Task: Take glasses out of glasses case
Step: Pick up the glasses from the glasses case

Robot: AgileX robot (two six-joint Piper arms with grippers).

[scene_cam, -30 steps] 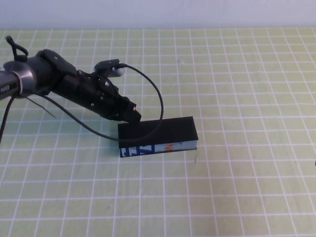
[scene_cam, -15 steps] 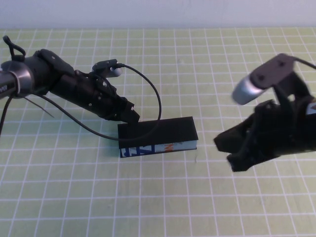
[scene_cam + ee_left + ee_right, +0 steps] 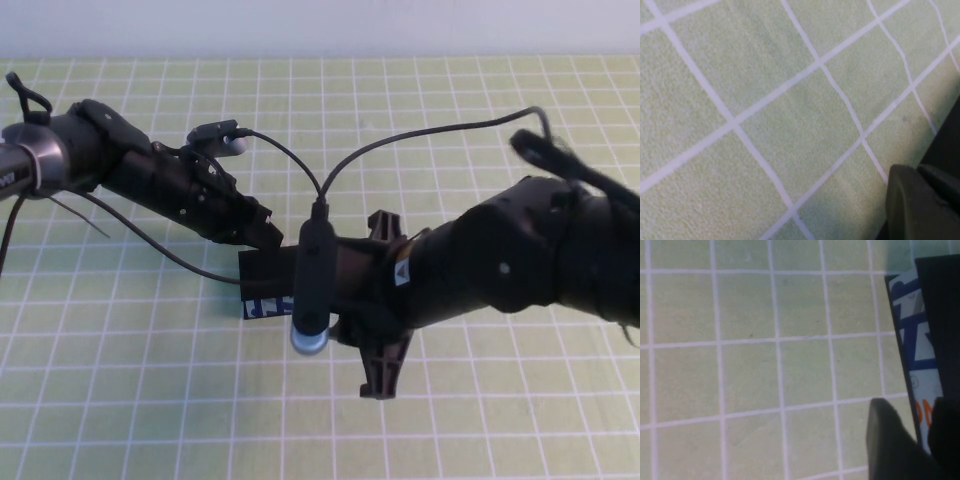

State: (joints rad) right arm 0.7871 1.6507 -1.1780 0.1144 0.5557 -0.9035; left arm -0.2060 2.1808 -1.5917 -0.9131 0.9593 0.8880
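Observation:
The glasses case lies shut at the middle of the mat, black lid up, its pale front with blue and orange print facing me. The glasses are hidden. My left gripper rests against the case's far left corner; the left wrist view shows its dark tip beside the black case. My right gripper lies low over the case's right part and covers most of it. It is open, and the printed front shows between its fingers.
A green mat with a white grid covers the table. The right arm's wrist camera and its cable hang over the case. The left arm's cable loops over the case's lid.
The right arm has swung in from the right edge to above the case, and its jaws have parted. The left arm and the case have not moved.

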